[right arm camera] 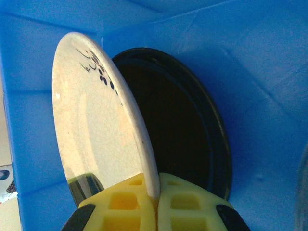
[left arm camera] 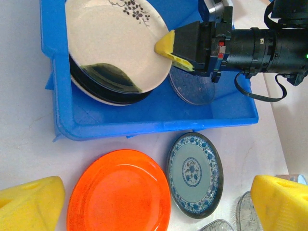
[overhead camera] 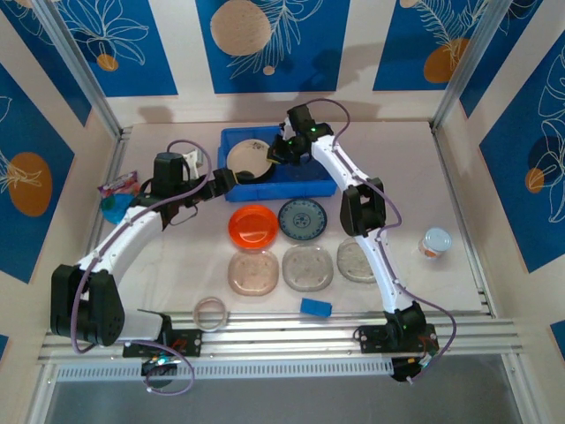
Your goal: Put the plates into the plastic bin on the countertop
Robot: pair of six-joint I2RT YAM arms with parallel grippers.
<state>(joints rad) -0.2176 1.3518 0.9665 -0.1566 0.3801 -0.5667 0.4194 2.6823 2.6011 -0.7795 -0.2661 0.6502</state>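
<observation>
My right gripper (right arm camera: 155,195) is shut on the rim of a beige plate (right arm camera: 96,120), holding it tilted inside the blue plastic bin (right arm camera: 250,72) over a black plate (right arm camera: 178,130). From the left wrist, the beige plate (left arm camera: 115,48) leans on the black plate (left arm camera: 107,92), and a clear plate (left arm camera: 192,87) lies beside them in the bin (left arm camera: 159,125). My left gripper (left arm camera: 154,207) hangs open by the left side of the bin; an orange plate (left arm camera: 120,192) and a blue-white patterned plate (left arm camera: 195,173) lie on the countertop (overhead camera: 397,177). Three clear plates (overhead camera: 308,267) lie in a row nearer the front.
A thin translucent ring (overhead camera: 210,313) and a small blue block (overhead camera: 315,306) lie near the front rail. A small jar (overhead camera: 435,242) stands at the right. A pink and teal item (overhead camera: 115,199) sits at the left edge. Silver rails border the surface.
</observation>
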